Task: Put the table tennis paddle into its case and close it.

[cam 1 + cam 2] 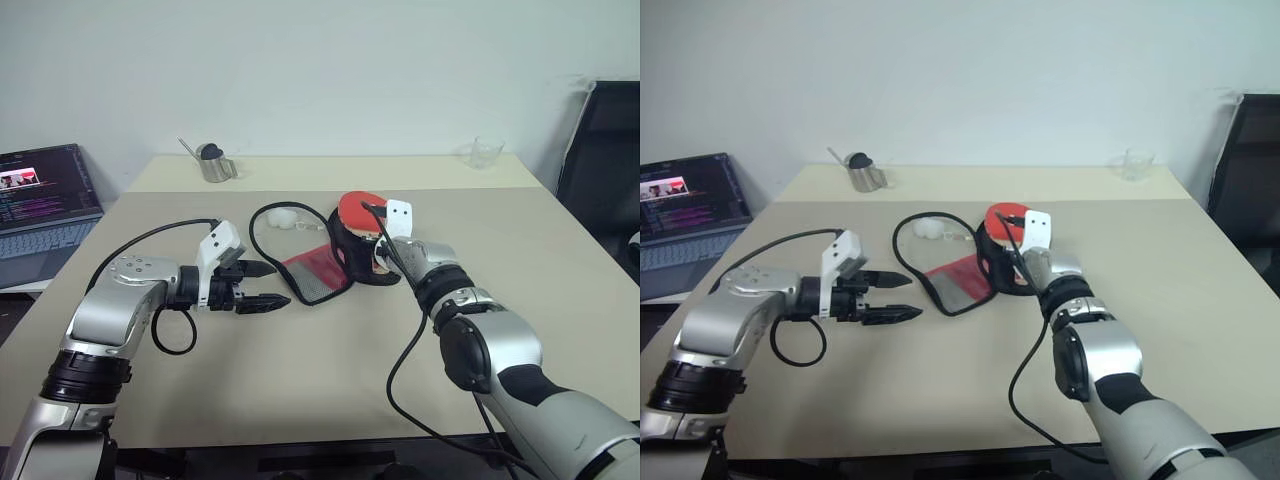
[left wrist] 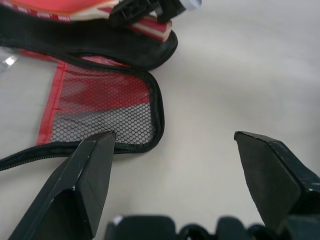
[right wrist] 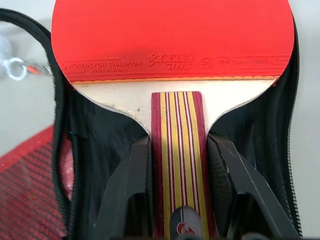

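Note:
The table tennis paddle (image 3: 172, 40), red face and striped tan-and-red handle, is held over the open black case (image 3: 85, 150) at mid-table. My right gripper (image 3: 177, 165) is shut on the paddle's handle, one black finger on each side. The case's red mesh flap (image 1: 318, 275) lies folded open on the table toward my left gripper (image 1: 264, 285). That gripper is open and empty, hovering just short of the flap's zip edge (image 2: 150, 145). A white charm (image 1: 282, 218) lies within the flap's black-edged loop.
A metal cup with a spoon (image 1: 214, 163) stands at the back left of the table, a clear glass (image 1: 485, 152) at the back right. A laptop (image 1: 40, 205) sits off the table's left side. A black chair (image 1: 605, 160) stands at the right.

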You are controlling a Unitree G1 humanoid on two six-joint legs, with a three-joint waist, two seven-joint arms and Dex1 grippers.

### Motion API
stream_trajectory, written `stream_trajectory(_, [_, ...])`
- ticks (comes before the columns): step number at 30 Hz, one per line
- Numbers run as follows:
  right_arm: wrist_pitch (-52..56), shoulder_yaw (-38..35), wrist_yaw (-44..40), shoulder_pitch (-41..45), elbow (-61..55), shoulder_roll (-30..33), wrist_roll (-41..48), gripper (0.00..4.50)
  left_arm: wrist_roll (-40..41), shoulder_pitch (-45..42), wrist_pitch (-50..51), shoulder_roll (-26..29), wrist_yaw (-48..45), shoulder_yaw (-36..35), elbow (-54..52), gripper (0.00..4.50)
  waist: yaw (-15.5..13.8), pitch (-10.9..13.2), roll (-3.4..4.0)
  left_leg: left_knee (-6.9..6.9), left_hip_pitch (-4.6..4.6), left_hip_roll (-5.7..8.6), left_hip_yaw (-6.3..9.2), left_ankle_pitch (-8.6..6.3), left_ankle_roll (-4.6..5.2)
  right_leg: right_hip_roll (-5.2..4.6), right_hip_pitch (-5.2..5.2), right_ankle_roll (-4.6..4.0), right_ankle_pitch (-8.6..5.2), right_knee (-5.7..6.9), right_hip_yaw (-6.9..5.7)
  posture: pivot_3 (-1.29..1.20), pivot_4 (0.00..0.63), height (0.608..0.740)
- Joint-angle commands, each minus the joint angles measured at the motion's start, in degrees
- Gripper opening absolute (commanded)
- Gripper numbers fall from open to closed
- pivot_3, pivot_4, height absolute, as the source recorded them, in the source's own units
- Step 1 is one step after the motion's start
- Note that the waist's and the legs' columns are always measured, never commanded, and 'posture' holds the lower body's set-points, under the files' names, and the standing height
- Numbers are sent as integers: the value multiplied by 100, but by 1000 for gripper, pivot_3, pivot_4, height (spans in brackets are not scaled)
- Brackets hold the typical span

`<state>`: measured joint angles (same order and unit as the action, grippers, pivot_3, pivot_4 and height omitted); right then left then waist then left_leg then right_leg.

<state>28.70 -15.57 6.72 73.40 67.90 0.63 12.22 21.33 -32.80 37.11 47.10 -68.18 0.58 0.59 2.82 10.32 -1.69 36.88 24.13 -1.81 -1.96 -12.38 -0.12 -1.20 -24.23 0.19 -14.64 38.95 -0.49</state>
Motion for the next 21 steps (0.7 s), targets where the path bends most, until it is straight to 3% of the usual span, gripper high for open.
stream_trajectory(1, [-188,30,18,50,-110,-38,-39,1091,103,-34,-10,73,3,-98,-178,4143,0,0,0,0,0,0,0,0,0,0,0,0,0,0,0,0,150,740])
stream_trajectory(9, [-150,53,-45,-29,-70,-88,-59,1091,97,-70,-27,59,10,-54,-150,4143,0,0,0,0,-1,-1,0,0,0,1,0,0,0,0,-1,0,150,740])
stream_trajectory(18, [-149,27,-80,-43,-65,-99,-44,4190,93,-87,-31,51,19,-44,-149,4143,1,0,0,0,-1,0,1,0,0,1,0,0,0,0,-1,0,150,740])
stream_trajectory(19, [-138,27,-110,-47,-79,-110,-33,4462,91,-84,-35,48,20,-41,-149,4143,1,0,0,0,-1,0,1,0,0,1,0,0,0,0,-1,0,150,740])
stream_trajectory(21, [-105,38,-183,-37,-132,-120,-21,4462,91,-91,-38,40,23,-40,-137,4143,0,0,0,0,-1,0,1,0,0,1,0,0,0,0,-1,0,150,740])
